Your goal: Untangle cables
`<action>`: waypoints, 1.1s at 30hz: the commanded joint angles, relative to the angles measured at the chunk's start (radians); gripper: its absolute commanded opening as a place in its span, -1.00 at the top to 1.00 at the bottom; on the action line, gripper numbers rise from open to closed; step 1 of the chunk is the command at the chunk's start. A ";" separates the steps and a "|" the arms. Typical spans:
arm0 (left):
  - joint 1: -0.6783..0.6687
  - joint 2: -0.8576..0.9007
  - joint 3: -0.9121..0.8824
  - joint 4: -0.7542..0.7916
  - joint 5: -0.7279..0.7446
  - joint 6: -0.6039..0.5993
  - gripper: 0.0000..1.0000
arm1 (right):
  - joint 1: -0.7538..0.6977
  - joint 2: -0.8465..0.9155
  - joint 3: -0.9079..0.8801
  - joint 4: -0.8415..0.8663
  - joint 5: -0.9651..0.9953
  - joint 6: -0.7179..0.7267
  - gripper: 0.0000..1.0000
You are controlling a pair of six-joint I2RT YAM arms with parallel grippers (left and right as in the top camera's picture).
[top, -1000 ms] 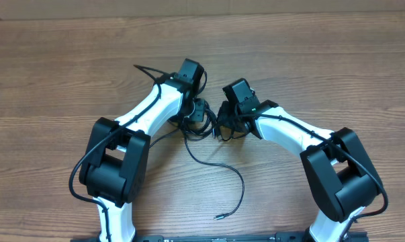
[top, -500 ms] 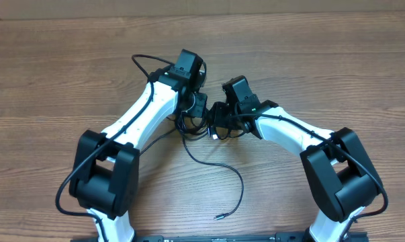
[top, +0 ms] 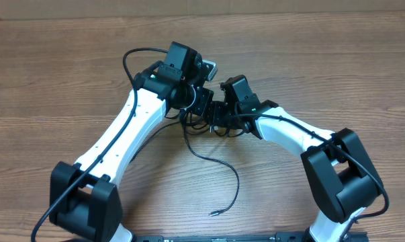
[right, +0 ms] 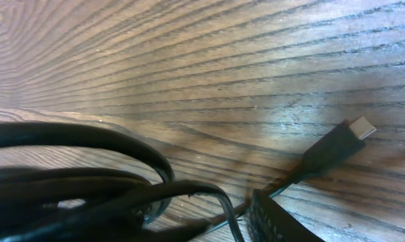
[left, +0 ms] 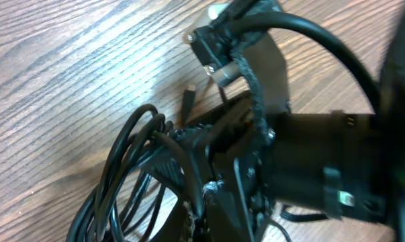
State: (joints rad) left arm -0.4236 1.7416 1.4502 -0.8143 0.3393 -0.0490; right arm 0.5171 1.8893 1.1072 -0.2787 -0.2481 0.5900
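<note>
Nearest the robot's bases, a loose plug (top: 215, 214) lies on the wooden table (top: 363, 60). It ends a single thin black cord (top: 223, 168) that curves away across the wood toward the middle. On either side of that cord stand the two white arms: the left arm (top: 121, 134) reaches long and diagonal, and the right arm (top: 283, 128) is bent shorter.

The cord runs into the cables (top: 203, 126), a dark knot of loops bunched at the centre of the table, between the two wrists and partly under them. The left gripper (top: 201, 106) comes onto the knot from its far left side with its fingers drawn together. Its wrist camera shows several strands looping off to the left from the fingertips, so it appears clamped on the cables. A second small plug (left: 189, 99) hangs above the wood just beyond those loops.

The right gripper (top: 219, 115) meets the knot from the right, just beside the left one. Whether its jaws stand apart or together cannot be told. Its own camera shows only the corner of one ribbed pad (right: 276, 218) at the bottom edge and thick loops close to the lens at lower left. A silver-tipped plug (right: 336, 144) sticks out above the wood just past the pad.

Beyond the grippers, a thicker arm wire (top: 131, 57) arches off the left wrist.
</note>
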 commanded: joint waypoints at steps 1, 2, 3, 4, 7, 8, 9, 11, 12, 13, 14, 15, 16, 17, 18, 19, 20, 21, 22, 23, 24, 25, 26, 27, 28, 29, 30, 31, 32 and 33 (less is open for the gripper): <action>0.011 -0.121 0.027 0.008 0.071 0.020 0.92 | -0.002 -0.013 -0.003 -0.014 0.031 -0.019 0.03; 0.016 -0.134 0.027 0.007 0.066 0.020 0.92 | -0.002 -0.013 -0.003 -0.015 0.031 -0.019 0.03; 0.023 -0.148 0.027 0.006 0.058 0.019 0.92 | -0.002 -0.013 -0.003 -0.015 0.031 -0.019 0.03; 0.032 -0.163 0.027 0.006 0.046 0.016 0.92 | -0.002 -0.013 -0.003 -0.015 0.031 -0.019 0.03; 0.067 -0.207 0.027 0.002 -0.014 -0.028 0.92 | -0.002 -0.013 -0.003 -0.018 0.031 -0.018 0.03; 0.078 -0.219 0.027 -0.002 -0.042 -0.048 0.92 | -0.002 -0.013 -0.003 -0.018 0.031 -0.019 0.03; 0.090 -0.230 0.027 -0.006 -0.069 -0.070 0.92 | -0.002 -0.013 -0.003 -0.019 0.031 -0.018 0.03; 0.111 -0.250 0.027 -0.017 -0.111 -0.115 0.92 | -0.002 -0.013 -0.003 -0.021 0.031 -0.018 0.03; 0.120 -0.259 0.027 -0.024 -0.133 -0.141 0.92 | -0.002 -0.013 -0.003 -0.022 0.031 -0.018 0.03; 0.130 -0.267 0.027 -0.032 -0.154 -0.164 0.92 | -0.002 -0.013 -0.003 -0.022 0.031 -0.018 0.03; 0.137 -0.272 0.027 -0.040 -0.174 -0.186 0.92 | -0.002 -0.013 -0.003 -0.022 0.030 -0.018 0.03; 0.144 -0.274 0.027 -0.047 -0.195 -0.211 0.92 | -0.002 -0.013 -0.003 -0.023 0.030 -0.016 0.03; 0.148 -0.275 0.027 -0.051 -0.211 -0.225 0.92 | -0.002 -0.013 -0.003 -0.023 0.030 -0.015 0.03; 0.150 -0.275 0.027 -0.057 -0.224 -0.230 0.92 | -0.002 -0.013 -0.003 -0.022 0.030 -0.016 0.03; 0.150 -0.274 0.026 -0.058 -0.233 -0.230 0.92 | -0.002 -0.013 -0.003 -0.023 0.030 -0.016 0.03; 0.149 -0.271 0.024 -0.063 -0.240 -0.229 0.92 | -0.002 -0.013 -0.003 -0.022 0.030 -0.016 0.03; 0.149 -0.267 0.024 -0.067 -0.237 -0.229 0.92 | -0.002 -0.013 -0.003 -0.022 0.030 -0.016 0.03; 0.147 -0.262 0.024 -0.072 -0.231 -0.229 0.92 | -0.002 -0.013 -0.003 -0.022 0.030 -0.016 0.03; 0.144 -0.256 0.024 -0.078 -0.225 -0.227 0.92 | -0.002 -0.013 -0.003 -0.022 0.030 -0.015 0.03; 0.140 -0.245 0.024 -0.084 -0.223 -0.216 0.91 | -0.002 -0.013 -0.003 -0.021 0.030 -0.015 0.02; 0.137 -0.234 0.024 -0.091 -0.223 -0.205 0.90 | -0.003 -0.013 -0.003 -0.021 0.030 -0.015 0.00; 0.135 -0.222 0.024 -0.096 -0.224 -0.195 0.84 | -0.003 -0.013 -0.003 -0.019 0.030 -0.015 -0.04; 0.135 -0.207 0.024 -0.103 -0.224 -0.190 0.74 | -0.005 -0.013 -0.003 -0.017 0.028 -0.014 -0.05; 0.135 -0.190 0.024 -0.108 -0.222 -0.190 0.62 | -0.008 -0.013 -0.003 -0.016 0.021 -0.009 -0.06; 0.135 -0.174 0.024 -0.110 -0.217 -0.188 0.56 | -0.014 -0.013 -0.003 -0.014 0.014 0.001 -0.07; 0.135 -0.155 0.024 -0.110 -0.207 -0.177 0.49 | -0.020 -0.013 -0.003 -0.014 0.010 0.012 -0.08; 0.135 -0.139 0.024 -0.109 -0.198 -0.164 0.38 | -0.029 -0.013 -0.003 -0.014 0.004 0.015 -0.08; 0.135 -0.121 0.024 -0.105 -0.184 -0.142 0.32 | -0.039 -0.013 -0.003 -0.014 -0.002 0.015 -0.08; 0.135 -0.102 0.024 -0.101 -0.173 -0.120 0.28 | -0.051 -0.013 -0.003 -0.016 -0.008 0.014 -0.08; 0.135 -0.087 0.024 -0.097 -0.162 -0.100 0.26 | -0.060 -0.013 -0.003 -0.019 -0.008 0.014 -0.08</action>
State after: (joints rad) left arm -0.2752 1.6073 1.4616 -0.9188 0.1421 -0.2142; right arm 0.4911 1.8751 1.1088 -0.3000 -0.2401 0.5991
